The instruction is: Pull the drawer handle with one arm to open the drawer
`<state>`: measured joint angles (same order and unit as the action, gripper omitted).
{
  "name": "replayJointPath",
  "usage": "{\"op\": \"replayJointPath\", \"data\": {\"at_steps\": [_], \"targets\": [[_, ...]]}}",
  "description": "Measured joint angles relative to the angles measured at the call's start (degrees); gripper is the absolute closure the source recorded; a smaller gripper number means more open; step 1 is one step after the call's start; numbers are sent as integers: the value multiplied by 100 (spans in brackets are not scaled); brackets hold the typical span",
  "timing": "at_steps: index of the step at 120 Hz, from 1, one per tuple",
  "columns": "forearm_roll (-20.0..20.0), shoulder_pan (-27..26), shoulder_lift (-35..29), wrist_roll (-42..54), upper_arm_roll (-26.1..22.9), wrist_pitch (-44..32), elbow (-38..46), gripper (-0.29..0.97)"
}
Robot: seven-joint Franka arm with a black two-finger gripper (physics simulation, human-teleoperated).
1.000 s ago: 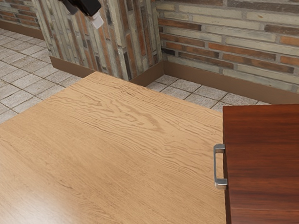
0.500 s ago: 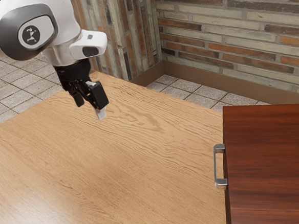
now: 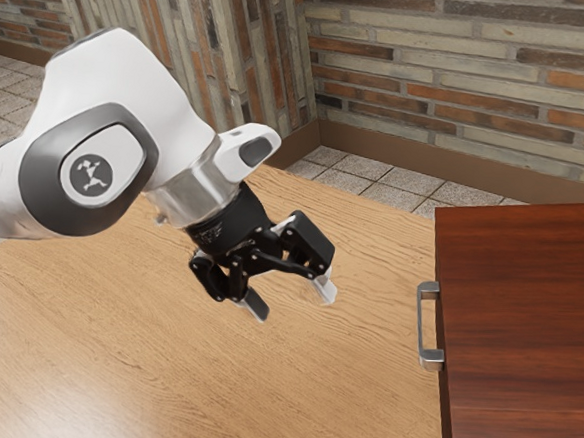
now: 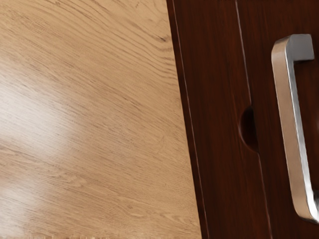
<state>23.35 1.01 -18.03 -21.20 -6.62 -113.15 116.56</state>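
Observation:
A dark red wooden drawer cabinet [image 3: 525, 326] stands on the table at the exterior view's right. Its silver bar handle [image 3: 426, 325] sits on the face turned toward the arm. My black gripper [image 3: 292, 297] hangs open above the tabletop, a short way to the exterior view's left of the handle, with nothing between its fingers. In the wrist view the cabinet front [image 4: 219, 124] and the handle [image 4: 294, 124] lie off to the right, and the drawer front looks flush with the cabinet.
The light wooden table [image 3: 162, 350] stretches under and around the arm. A brick wall [image 3: 463, 61] and a tiled floor [image 3: 36, 151] lie beyond its far edge. The white arm link [image 3: 106, 161] fills the exterior view's left.
The arm has swung down from the exterior view's upper left and toward its right, bringing the open gripper close to the handle. The cabinet has not moved.

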Motion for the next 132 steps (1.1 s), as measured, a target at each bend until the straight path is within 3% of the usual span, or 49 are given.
{"op": "replayJointPath", "data": {"at_steps": [54, 105, 132], "targets": [[879, 82, 362, -1611, -323, -1154, 388, 0], [963, 62, 1225, -2134, -491, -1847, -72, 0], [909, 7, 1372, -2243, -584, -2015, -139, 0]]}}
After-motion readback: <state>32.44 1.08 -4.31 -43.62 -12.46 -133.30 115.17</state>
